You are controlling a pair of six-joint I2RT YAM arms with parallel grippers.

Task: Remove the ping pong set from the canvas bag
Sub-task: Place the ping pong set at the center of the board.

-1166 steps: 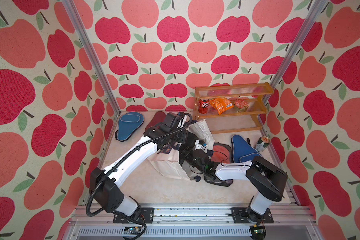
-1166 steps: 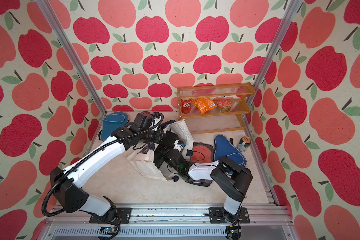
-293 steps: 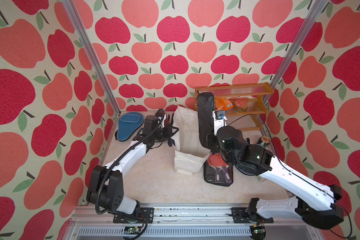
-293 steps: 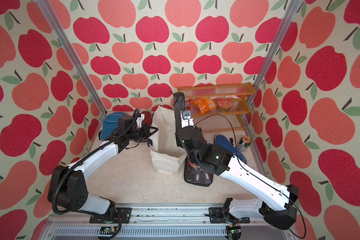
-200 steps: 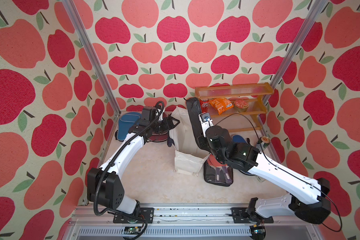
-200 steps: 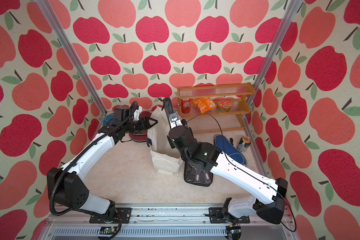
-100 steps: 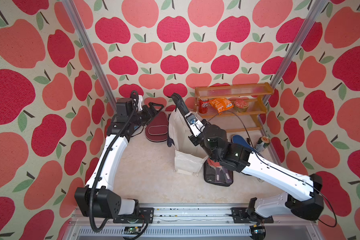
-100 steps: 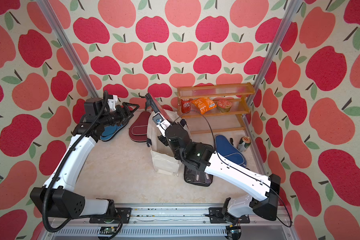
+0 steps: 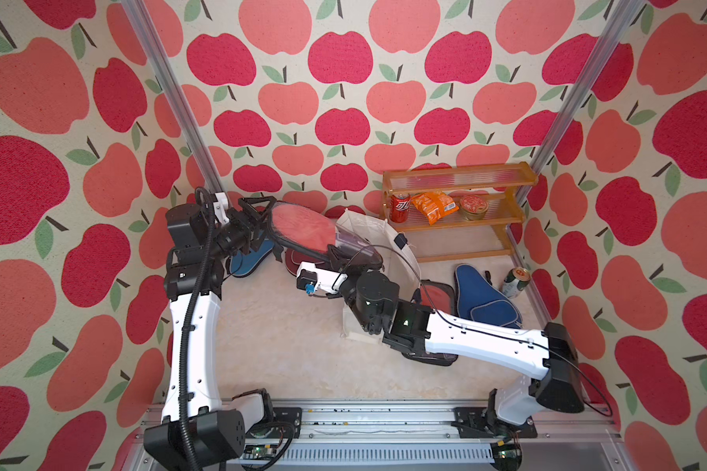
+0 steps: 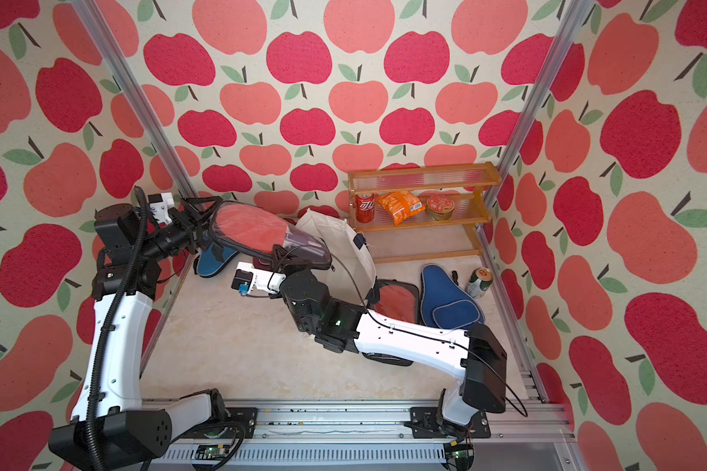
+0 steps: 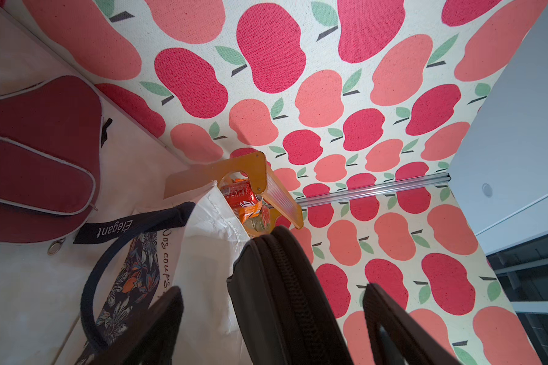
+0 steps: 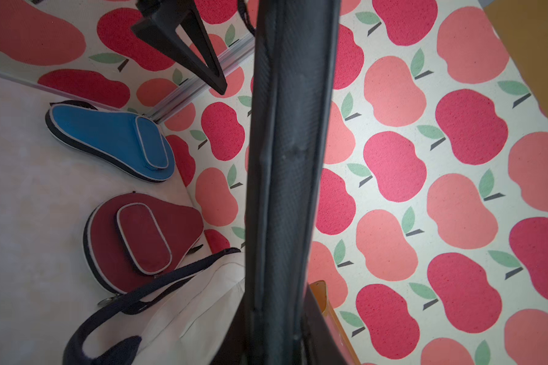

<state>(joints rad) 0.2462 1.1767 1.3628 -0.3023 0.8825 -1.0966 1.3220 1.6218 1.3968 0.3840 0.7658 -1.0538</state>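
In both top views, the clear pouch (image 9: 303, 228) with its red paddle is seen raised clear of the canvas bag (image 9: 368, 232), which stands toward 12 o'clock on the table (image 9: 294, 346). The pouch is clamped at its narrow end by the right end effector (image 9: 337, 257). The left end effector (image 10: 199, 222) is spread wide about the far rim at 10 o'clock. If the right grip were loosened before the left is closed, the pouch would likely be dropped onto the maroon case (image 9: 292, 261) beneath. A slick pouch held far from its middle could also be twisted loose. A second clear pouch (image 9: 437, 293) and a blue case (image 9: 482, 293) are laid at 3 o'clock.

In the left wrist view, the pouch's zip edge (image 11: 282, 300) is framed between the parted fingers (image 11: 162, 319). Nothing is gripped, and contact cannot be confirmed.

In the right wrist view, the pouch (image 12: 285, 158) is pinched in narrow jaws. Another blue case (image 12: 108, 142) and the maroon case (image 12: 140, 237) are seen flat on the table, outside the bag (image 12: 187, 300).
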